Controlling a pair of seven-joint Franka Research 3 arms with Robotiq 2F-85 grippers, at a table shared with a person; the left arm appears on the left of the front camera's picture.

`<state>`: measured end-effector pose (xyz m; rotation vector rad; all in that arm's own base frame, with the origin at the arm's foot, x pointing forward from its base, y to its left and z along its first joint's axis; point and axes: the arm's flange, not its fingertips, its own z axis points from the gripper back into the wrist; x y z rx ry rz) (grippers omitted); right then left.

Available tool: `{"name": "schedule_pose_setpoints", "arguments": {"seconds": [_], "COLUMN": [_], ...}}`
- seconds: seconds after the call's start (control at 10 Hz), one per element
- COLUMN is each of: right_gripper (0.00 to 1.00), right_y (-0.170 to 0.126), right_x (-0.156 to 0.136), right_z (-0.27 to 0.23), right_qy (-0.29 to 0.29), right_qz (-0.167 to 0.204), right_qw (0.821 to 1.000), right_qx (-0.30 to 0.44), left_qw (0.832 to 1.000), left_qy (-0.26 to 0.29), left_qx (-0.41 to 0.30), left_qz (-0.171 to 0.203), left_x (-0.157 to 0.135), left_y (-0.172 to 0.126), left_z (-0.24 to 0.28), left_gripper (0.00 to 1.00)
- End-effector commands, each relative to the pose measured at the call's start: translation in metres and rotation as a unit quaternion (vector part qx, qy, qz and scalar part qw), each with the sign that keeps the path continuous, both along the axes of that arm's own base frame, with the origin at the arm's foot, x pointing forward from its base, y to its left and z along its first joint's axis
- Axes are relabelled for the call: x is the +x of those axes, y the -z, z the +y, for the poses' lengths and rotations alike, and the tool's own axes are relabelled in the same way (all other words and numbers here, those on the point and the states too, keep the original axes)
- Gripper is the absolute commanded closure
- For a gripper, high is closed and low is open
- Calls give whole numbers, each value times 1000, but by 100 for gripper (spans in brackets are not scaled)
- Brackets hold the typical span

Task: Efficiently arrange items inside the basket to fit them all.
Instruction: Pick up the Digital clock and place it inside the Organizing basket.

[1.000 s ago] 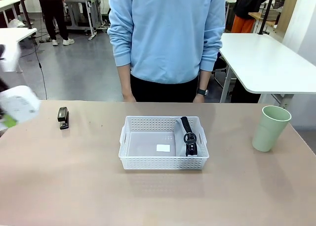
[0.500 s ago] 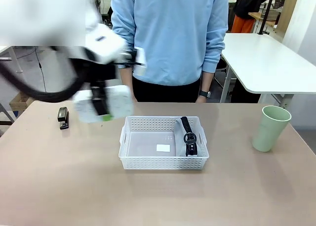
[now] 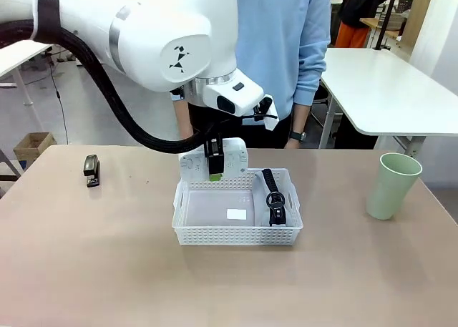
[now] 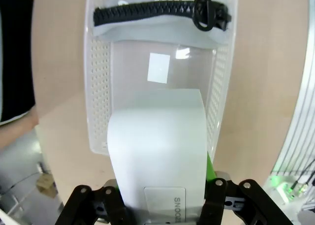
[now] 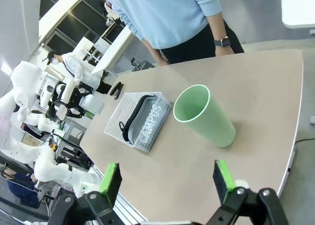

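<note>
**White box held over the basket's left part**

The white perforated basket sits mid-table. A grey pouch with a black zipper and ring pull stands along its right wall. Well above the basket's left part, the left gripper is clamped on the white box, which is smooth, round-cornered and held upright. The right gripper gapes wide, gripping nothing. The small black stapler lies off left, and the pale green cup stands upright off right. A person stands behind the table.
</note>
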<state>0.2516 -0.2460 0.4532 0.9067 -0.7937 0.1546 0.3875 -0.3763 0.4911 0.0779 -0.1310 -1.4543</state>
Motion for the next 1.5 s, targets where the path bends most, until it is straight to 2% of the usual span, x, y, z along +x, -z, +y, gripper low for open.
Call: {"name": "schedule_pose_setpoints", "arguments": {"seconds": [0.0, 0.2, 0.3, 0.4, 0.5, 0.8, 1.0, 1.4], "right_gripper": [0, 0, 0, 0, 0, 0, 0, 0], "right_y": [-1, -1, -1, -1, -1, -1, -1, -1], "right_x": [2, 2, 2, 2, 2, 2, 2, 2], "right_z": [-1, -1, -1, -1, -1, -1, -1, -1], "right_qy": [-1, -1, -1, -1, -1, -1, -1, -1], "right_qz": [-17, -17, -17, -17, -17, -17, -17, -17], "right_qw": [1000, 1000, 1000, 1000, 1000, 1000, 1000, 1000], "right_qx": [3, 3, 3, 3, 3, 3, 3, 3], "left_qw": [1000, 1000, 999, 997, 997, 992, 990, 984], "left_qy": [3, 1, -45, -52, -36, -45, -78, -110], "left_qx": [13, 3, -25, -43, -39, -83, -77, -73], "left_qz": [-5, 1, 12, 25, 48, 85, 89, 120], "left_x": [-10, -2, 10, 21, 29, 47, 59, 74], "left_y": [-7, 0, 16, 30, 43, 85, 112, 146], "left_z": [6, 0, -4, -5, -4, -10, -17, -12], "left_gripper": [46, 46, 46, 46, 46, 46, 46, 46]}}
